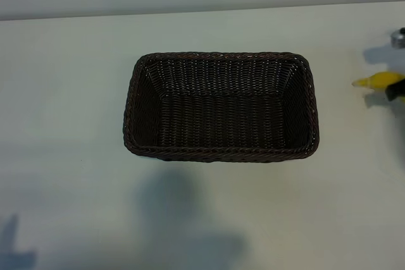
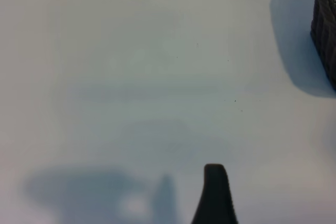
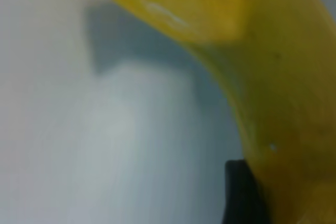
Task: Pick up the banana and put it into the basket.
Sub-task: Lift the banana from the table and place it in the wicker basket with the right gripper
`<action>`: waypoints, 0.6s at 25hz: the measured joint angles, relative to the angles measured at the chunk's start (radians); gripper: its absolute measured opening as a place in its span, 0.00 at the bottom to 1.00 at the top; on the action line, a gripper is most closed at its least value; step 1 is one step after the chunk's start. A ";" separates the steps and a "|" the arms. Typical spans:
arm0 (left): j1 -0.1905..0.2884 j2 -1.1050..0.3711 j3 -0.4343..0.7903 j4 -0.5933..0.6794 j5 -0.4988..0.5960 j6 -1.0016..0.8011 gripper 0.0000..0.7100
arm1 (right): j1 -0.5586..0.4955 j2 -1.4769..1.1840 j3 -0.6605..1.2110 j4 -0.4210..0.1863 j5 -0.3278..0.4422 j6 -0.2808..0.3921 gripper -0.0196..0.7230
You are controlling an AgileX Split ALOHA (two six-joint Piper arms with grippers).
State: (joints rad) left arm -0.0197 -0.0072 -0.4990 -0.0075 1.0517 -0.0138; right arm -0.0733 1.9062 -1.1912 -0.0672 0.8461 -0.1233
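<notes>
The right gripper [image 1: 397,90] is at the banana [image 1: 378,81] by the table's [image 1: 202,219] right edge; one dark finger [image 3: 242,192] touches the yellow peel, and the jaws grip it. The basket [image 1: 220,153] sits well apart from them, mid-table. The left gripper's finger [image 2: 214,195] hovers over bare table, jaws wide apart. No writing shows.

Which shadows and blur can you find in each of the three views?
Exterior view: soft arm shadows fall on the table below the basket. Left wrist view: the basket casts a sharp-edged shadow; the finger is blurred. Right wrist view: the banana fills the top and right of the frame, out of focus, shadowing the table.
</notes>
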 joint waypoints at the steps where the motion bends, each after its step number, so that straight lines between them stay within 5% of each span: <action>1: 0.000 0.000 0.000 0.000 0.000 0.000 0.82 | 0.002 -0.019 -0.023 0.005 0.036 0.001 0.59; 8: 0.000 0.000 0.000 0.000 0.000 0.002 0.82 | 0.050 -0.156 -0.192 0.067 0.202 -0.009 0.59; 15: 0.000 0.000 0.000 0.000 0.000 0.002 0.82 | 0.178 -0.148 -0.231 0.083 0.245 -0.012 0.59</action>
State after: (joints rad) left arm -0.0197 -0.0072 -0.4990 -0.0075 1.0517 -0.0120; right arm 0.1052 1.7586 -1.4219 0.0158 1.0912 -0.1354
